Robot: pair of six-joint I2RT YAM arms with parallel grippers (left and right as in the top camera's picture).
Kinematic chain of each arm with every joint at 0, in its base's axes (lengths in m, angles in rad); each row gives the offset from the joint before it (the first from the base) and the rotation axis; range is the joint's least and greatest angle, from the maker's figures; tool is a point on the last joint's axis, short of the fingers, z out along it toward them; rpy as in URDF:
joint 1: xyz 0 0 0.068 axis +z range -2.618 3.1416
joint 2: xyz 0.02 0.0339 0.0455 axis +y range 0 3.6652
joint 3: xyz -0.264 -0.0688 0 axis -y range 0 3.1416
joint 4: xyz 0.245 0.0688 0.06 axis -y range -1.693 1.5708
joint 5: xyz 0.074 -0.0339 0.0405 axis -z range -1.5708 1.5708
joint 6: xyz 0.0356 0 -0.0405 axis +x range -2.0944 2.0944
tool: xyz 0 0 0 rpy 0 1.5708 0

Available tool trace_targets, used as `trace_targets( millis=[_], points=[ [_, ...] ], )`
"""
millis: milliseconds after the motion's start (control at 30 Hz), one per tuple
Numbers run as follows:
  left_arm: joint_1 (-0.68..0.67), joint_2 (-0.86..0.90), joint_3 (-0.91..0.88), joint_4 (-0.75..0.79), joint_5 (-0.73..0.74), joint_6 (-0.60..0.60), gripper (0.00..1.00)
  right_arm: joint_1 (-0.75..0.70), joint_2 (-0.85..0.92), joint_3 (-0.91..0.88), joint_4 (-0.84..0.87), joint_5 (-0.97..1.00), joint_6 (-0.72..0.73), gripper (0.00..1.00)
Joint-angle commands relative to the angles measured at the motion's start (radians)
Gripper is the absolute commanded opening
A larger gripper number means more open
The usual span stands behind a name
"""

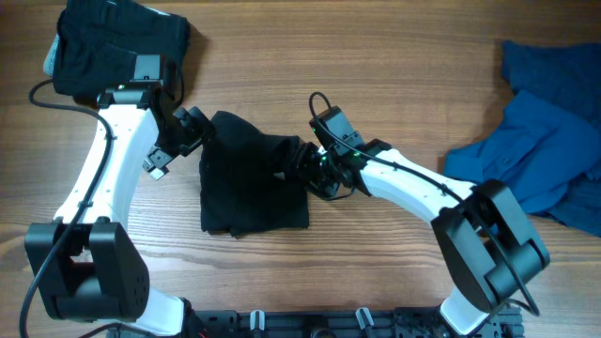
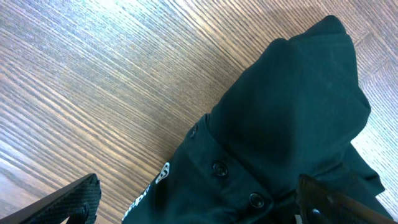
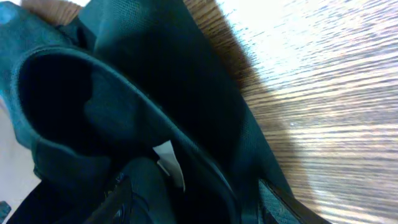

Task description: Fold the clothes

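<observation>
Black shirt [image 1: 252, 183] mid-frame on the wooden table [image 1: 376, 56], a gripper at each side
The shirt lies folded into a rough square. The left gripper [image 1: 195, 131] is at its upper left corner, fingers [image 2: 68, 202] spread wide. The right gripper [image 1: 302, 161] is buried in fabric at the shirt's right edge; I cannot tell whether it pinches cloth. Blue garments [image 1: 549, 141] lie at far right and another black garment [image 1: 113, 42] at upper left

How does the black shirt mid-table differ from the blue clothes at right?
The black shirt lies folded, a compact rough rectangle; the blue clothes sprawl crumpled. The left claw and right claw flank the black shirt; neither is near the blue clothes. Both are fabric on the wooden table.
</observation>
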Motion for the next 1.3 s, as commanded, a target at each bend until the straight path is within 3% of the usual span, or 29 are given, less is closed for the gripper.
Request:
trace_targets(
  millis=[0,667,1000,1133,1267],
  points=[
    [-0.003,0.006,-0.007,0.003,0.005,0.016,1.0,0.004,0.027,0.008,0.027,-0.043,0.038,0.62],
    [-0.003,0.006,-0.007,0.003,0.005,0.016,1.0,0.042,0.068,0.008,0.082,-0.032,0.11,0.49],
    [-0.003,0.006,-0.007,0.004,0.005,0.016,1.0,0.042,0.111,0.008,0.093,-0.041,0.079,0.27],
    [-0.003,0.006,-0.007,0.004,0.005,0.016,1.0,0.044,0.111,0.008,0.093,-0.036,0.08,0.04],
    [-0.003,0.006,-0.007,0.004,0.004,0.016,1.0,0.044,0.111,0.008,0.084,-0.038,0.08,0.04]
  ],
)
